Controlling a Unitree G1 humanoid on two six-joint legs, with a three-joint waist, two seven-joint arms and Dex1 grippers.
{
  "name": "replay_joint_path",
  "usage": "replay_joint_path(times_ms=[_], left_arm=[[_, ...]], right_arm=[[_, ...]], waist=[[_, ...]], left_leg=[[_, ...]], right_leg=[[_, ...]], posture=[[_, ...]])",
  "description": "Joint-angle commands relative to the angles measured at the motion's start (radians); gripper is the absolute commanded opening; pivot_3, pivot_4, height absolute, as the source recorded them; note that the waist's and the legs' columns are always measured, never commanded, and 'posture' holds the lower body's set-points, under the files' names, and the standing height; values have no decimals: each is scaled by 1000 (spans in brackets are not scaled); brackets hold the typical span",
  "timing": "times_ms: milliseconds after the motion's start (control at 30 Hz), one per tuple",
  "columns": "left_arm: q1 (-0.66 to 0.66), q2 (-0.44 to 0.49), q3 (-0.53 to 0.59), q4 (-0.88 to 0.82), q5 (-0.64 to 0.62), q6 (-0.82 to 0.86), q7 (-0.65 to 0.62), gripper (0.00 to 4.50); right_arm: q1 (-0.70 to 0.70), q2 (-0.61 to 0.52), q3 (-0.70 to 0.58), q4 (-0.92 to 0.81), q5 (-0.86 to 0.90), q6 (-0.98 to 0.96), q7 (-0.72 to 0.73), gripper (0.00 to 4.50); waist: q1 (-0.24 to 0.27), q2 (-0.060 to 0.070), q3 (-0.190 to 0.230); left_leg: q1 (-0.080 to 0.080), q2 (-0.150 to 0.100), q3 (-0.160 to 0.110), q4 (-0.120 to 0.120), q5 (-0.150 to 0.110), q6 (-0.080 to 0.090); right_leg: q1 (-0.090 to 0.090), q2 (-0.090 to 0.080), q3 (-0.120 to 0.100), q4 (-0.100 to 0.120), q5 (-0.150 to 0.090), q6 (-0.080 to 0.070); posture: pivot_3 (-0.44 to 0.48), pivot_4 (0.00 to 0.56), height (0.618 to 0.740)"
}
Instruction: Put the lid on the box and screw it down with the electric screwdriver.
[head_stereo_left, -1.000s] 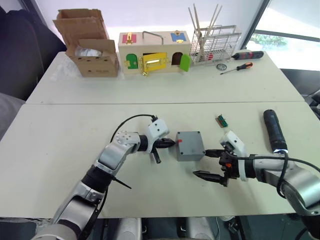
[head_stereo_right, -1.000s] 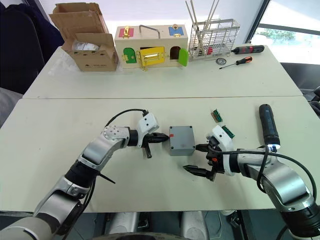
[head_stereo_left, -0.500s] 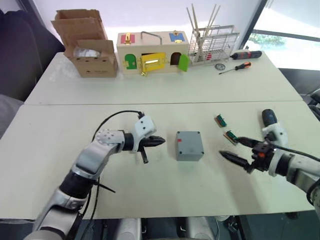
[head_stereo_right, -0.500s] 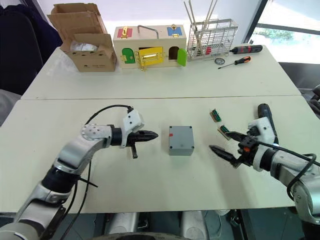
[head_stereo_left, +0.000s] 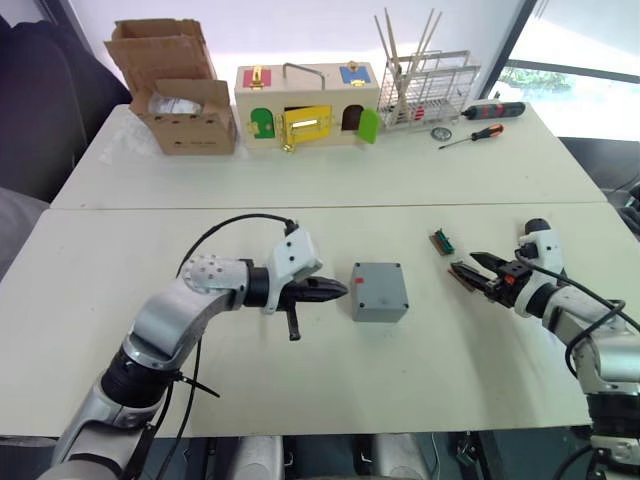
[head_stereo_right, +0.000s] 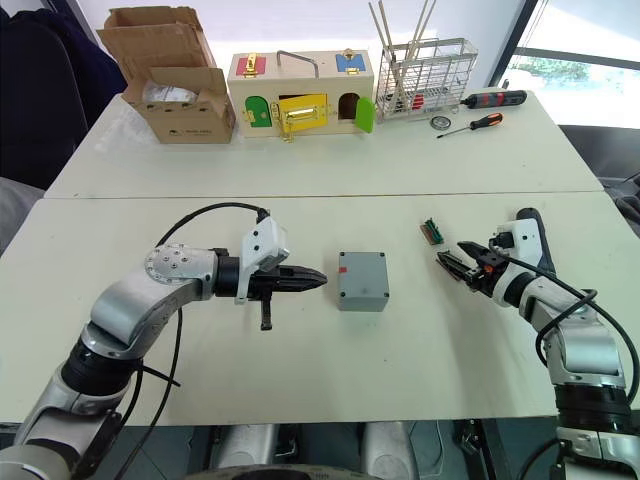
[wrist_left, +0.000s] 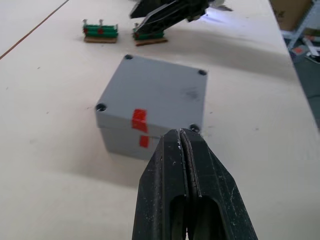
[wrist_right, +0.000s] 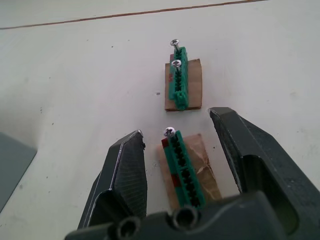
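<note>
The grey lid (wrist_left: 155, 92) lies on the grey box (head_stereo_left: 379, 291) at the table's middle, with red marks on the lid's edge and the box's side. My left gripper (head_stereo_left: 340, 290) is shut and empty, its tip just left of the box and pointing at it. To the right, my right gripper (wrist_right: 177, 125) is open, its fingers on either side of a green screw holder (wrist_right: 182, 172) on brown card. Beyond my right wrist the dark end of the electric screwdriver (head_stereo_right: 527, 215) shows; the arm hides the rest.
A second green screw holder (head_stereo_left: 442, 240) lies just beyond the first. On the far table stand a cardboard box (head_stereo_left: 180, 90), a wooden box with coloured doors (head_stereo_left: 305, 105) and a wire rack (head_stereo_left: 428, 85), with an electric screwdriver and a hand screwdriver (head_stereo_left: 475, 135) beside it.
My right gripper has left the box's right side and moved right and away to the screw holder, staying open. My left gripper drew back, then returned to the box's left side.
</note>
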Motion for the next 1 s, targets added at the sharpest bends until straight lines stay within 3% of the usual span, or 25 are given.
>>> replay_joint_path(times_ms=[33, 167, 267, 367, 400, 1000], left_arm=[[6, 10, -2, -32, -13, 5, 17, 0], [5, 14, -11, -26, -13, 0, 23, 0], [1, 14, -18, -17, -9, -6, 23, 0], [0, 19, -26, -14, -7, -10, 23, 0], [-1, 20, -28, -14, -7, -11, 23, 0], [-9, 25, -41, 19, -5, -29, 5, 0]], right_arm=[[-20, 4, -11, 9, -1, -20, 3, 2355], [-20, 9, -14, 14, 5, -18, -1, 2355], [-21, 19, -18, 9, 10, -19, -10, 1578], [-17, 25, -18, -2, 12, -15, -16, 129], [-17, 30, -22, -4, 15, -13, -20, 50], [6, 22, -105, -122, 99, 84, -43, 50]], waist=[[0, 0, 0], [0, 0, 0], [0, 0, 0], [0, 0, 0], [0, 0, 0], [0, 0, 0]], left_leg=[[0, 0, 0, 0, 0, 0], [0, 0, 0, 0, 0, 0], [0, 0, 0, 0, 0, 0], [0, 0, 0, 0, 0, 0], [0, 0, 0, 0, 0, 0], [0, 0, 0, 0, 0, 0]], right_leg=[[0, 0, 0, 0, 0, 0], [0, 0, 0, 0, 0, 0], [0, 0, 0, 0, 0, 0], [0, 0, 0, 0, 0, 0], [0, 0, 0, 0, 0, 0], [0, 0, 0, 0, 0, 0]], posture=[[0, 150, 728], [0, 150, 728], [0, 150, 728], [0, 150, 728], [0, 150, 728], [0, 150, 728]])
